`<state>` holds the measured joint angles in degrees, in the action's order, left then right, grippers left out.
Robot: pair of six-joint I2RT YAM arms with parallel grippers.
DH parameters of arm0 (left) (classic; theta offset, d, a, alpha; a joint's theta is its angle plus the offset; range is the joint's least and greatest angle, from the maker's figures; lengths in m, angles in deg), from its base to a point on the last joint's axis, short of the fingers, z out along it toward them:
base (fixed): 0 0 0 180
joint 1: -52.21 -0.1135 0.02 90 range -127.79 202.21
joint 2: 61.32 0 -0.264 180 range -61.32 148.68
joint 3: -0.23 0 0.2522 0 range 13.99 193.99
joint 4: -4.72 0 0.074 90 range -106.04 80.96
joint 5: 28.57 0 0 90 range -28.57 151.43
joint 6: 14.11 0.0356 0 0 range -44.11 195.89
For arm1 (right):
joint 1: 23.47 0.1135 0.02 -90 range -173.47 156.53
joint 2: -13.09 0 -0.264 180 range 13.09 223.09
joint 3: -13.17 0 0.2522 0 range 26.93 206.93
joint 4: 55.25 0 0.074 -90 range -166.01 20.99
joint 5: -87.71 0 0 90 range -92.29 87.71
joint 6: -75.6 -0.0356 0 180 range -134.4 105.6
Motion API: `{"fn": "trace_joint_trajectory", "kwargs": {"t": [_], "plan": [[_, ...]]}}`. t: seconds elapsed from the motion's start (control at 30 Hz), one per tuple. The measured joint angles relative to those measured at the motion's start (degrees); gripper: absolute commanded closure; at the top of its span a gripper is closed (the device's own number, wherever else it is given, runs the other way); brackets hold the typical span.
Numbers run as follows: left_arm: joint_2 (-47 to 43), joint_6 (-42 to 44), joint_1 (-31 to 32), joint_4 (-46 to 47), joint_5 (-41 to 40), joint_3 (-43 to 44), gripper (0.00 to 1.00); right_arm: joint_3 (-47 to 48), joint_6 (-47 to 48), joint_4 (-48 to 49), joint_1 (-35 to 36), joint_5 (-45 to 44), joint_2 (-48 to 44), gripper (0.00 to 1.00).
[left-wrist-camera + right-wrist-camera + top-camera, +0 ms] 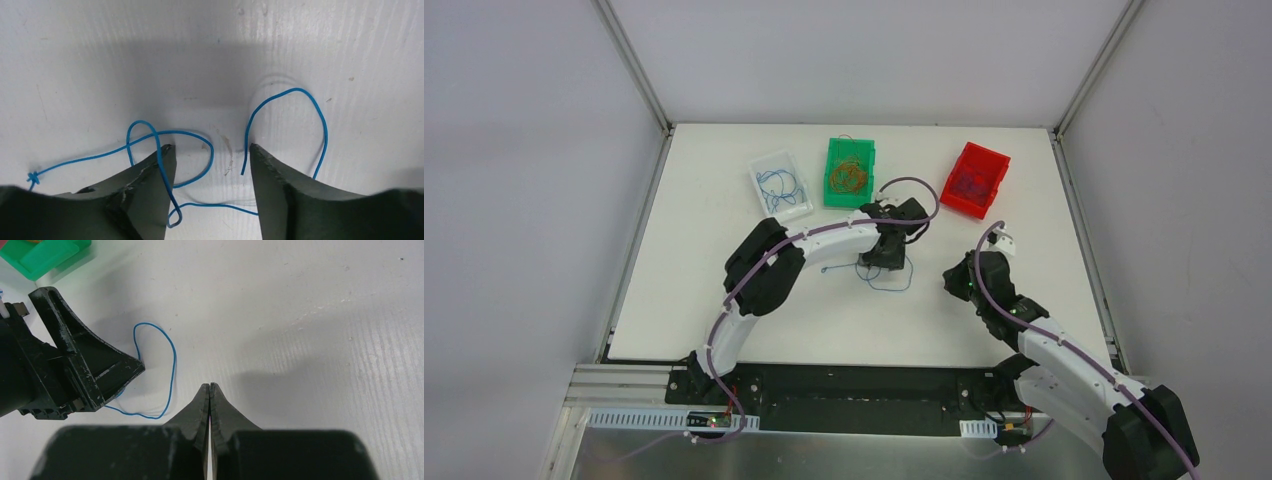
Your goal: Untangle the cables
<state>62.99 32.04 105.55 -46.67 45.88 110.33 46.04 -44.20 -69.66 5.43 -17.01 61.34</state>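
A single thin blue cable (892, 283) lies in loose loops on the white table. My left gripper (884, 258) stands over it, open. In the left wrist view the gripper (210, 147) straddles the cable (296, 89). One strand crosses the face of the left finger (150, 185), another curls beside the right finger, and a small knot (33, 176) sits at the far left end. My right gripper (951, 278) is shut and empty, to the right of the cable. In the right wrist view it (210, 385) is just right of the blue loop (173, 360).
Three bins stand at the back: a white one (764, 168) with blue wires, a green one (832, 150) with orange wires, a red one (994, 160) with dark wires. The left gripper (90, 375) shows in the right wrist view.
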Motion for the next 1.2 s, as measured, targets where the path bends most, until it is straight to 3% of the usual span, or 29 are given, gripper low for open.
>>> {"fn": "trace_joint_trajectory", "kwargs": {"t": [0.13, 0.2, 0.5, 0.7, 1.03, 1.2], "plan": [[0.4, 0.1, 0.0, 0.0, -0.4, 0.7, 0.90, 0.0, 0.0, 0.0, -0.2, 0.2, 0.0, 1.00], [0.7, 0.3, 0.0, -0.1, -0.3, 1.0, 1.00, 0.0, 0.0, 0.0, -0.2, 0.2, -0.1, 1.00], [0.5, 1.9, 0.0, -0.1, 0.0, 1.0, 1.00, 0.0, 0.0, 0.0, -0.4, 0.2, -0.9, 1.00], [-4.0, 4.7, -1.4, -1.5, 1.3, -3.8, 1.00, 0.0, -0.1, 0.0, -0.7, 0.2, -1.2, 1.00], [-19.9, 11.0, -12.8, -4.9, 4.3, -5.0, 1.00, 0.0, -0.2, 0.4, -0.9, 0.7, -1.3, 1.00], [-22.7, 13.7, -18.3, -5.7, 7.8, -4.2, 1.00, 0.0, -0.2, 0.4, -1.0, 0.7, -1.2, 1.00]]}}
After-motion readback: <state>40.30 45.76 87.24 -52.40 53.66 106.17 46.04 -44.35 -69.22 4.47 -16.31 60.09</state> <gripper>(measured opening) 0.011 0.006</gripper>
